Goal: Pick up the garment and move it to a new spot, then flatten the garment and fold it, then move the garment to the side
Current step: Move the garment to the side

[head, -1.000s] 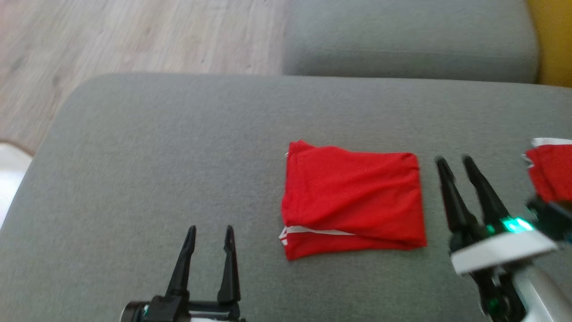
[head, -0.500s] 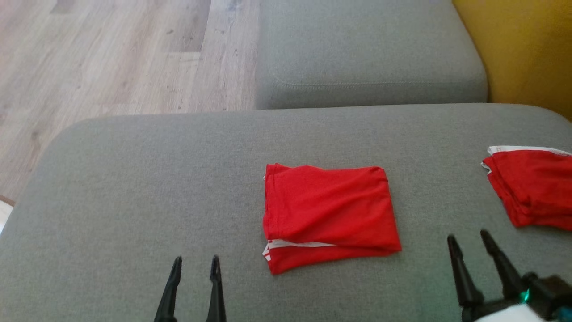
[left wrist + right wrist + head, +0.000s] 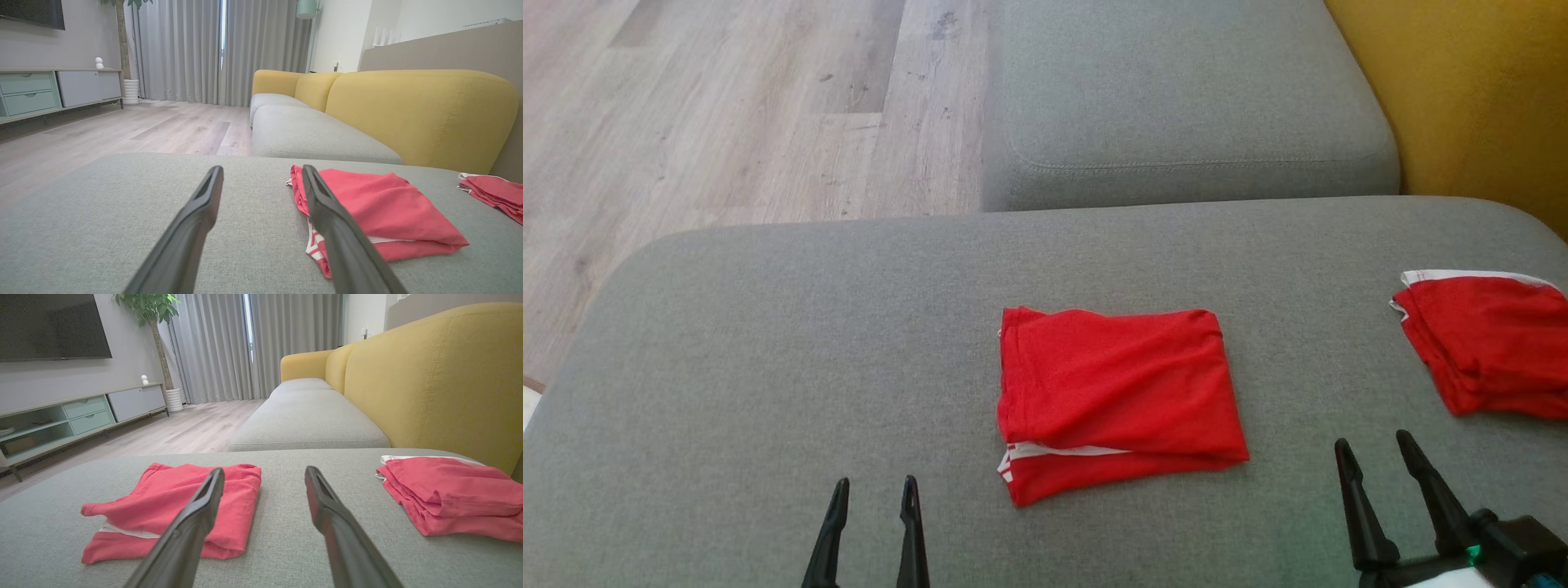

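Observation:
A red garment [image 3: 1115,400] with white stripes lies folded in the middle of the grey cushion [image 3: 768,327]; it also shows in the left wrist view [image 3: 380,212] and the right wrist view [image 3: 179,506]. My left gripper [image 3: 872,492] is open, near the front edge, left of the garment and apart from it. At the lower right my right gripper [image 3: 1372,453] is open and holds nothing, right of the garment. In the wrist views the left gripper [image 3: 261,173] and the right gripper [image 3: 264,473] have nothing between their fingers.
A second folded red garment [image 3: 1486,343] lies at the cushion's right edge, also in the right wrist view [image 3: 449,494]. Another grey seat cushion [image 3: 1176,106] lies beyond, with a yellow sofa back [image 3: 1478,98] on the right. Wooden floor [image 3: 703,114] is at the left.
The head camera has tilted, so the whole picture shifted. My right gripper has drawn back from beside the garment toward the front edge. The left gripper also sits lower in view.

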You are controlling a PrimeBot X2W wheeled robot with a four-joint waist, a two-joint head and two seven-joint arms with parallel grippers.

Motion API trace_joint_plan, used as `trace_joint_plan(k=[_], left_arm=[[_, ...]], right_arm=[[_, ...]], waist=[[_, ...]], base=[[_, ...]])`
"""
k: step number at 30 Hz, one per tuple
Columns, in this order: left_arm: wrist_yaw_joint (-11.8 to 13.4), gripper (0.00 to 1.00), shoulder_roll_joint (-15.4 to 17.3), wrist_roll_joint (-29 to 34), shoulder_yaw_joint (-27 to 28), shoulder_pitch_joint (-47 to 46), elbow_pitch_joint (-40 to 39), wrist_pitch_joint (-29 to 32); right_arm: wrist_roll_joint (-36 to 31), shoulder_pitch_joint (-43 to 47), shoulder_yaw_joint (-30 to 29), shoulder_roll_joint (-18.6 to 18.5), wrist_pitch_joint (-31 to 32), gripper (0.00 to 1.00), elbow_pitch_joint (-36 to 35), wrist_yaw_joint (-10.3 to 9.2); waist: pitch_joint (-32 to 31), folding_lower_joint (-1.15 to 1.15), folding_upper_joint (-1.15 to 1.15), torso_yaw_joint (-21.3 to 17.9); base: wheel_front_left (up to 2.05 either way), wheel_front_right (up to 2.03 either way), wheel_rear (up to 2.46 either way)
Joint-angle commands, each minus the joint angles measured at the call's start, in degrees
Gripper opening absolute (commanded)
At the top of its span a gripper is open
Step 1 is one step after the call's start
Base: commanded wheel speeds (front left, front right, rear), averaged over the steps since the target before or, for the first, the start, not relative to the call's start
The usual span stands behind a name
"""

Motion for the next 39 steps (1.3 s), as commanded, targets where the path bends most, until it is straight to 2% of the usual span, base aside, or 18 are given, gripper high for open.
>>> trace_joint_plan(k=[1,30,35,39], left_arm=[[-0.1,1.00,-0.6,-0.1,2.3,-1.4,-1.5,-0.5],[0.2,1.00,-0.6,0.2,1.6,-2.3,-1.0,-0.5],[0.3,1.00,-0.6,0.7,0.7,-3.3,-0.8,-0.5],[0.7,1.00,-0.6,0.6,-0.2,-4.0,-0.6,-0.5]], right_arm=[[-0.7,-1.1,0.7,-0.7,-0.8,1.00,-1.6,0.39],[-2.1,-2.8,-1.5,0.3,-0.8,1.00,0.1,0.39],[-1.0,-5.9,-0.1,-0.2,-0.8,1.00,3.2,0.39],[1.3,-10.6,2.6,-1.3,-0.8,1.00,8.2,0.39]], waist=[[-0.1,0.00,0.00,-0.1],[1.9,0.00,0.00,0.4],[4.4,0.00,0.00,1.2],[6.6,0.00,0.00,1.8]], base=[[0.00,0.00,0.00],[0.00,0.00,0.00],[0.00,0.00,0.00],[0.00,0.00,0.00]])
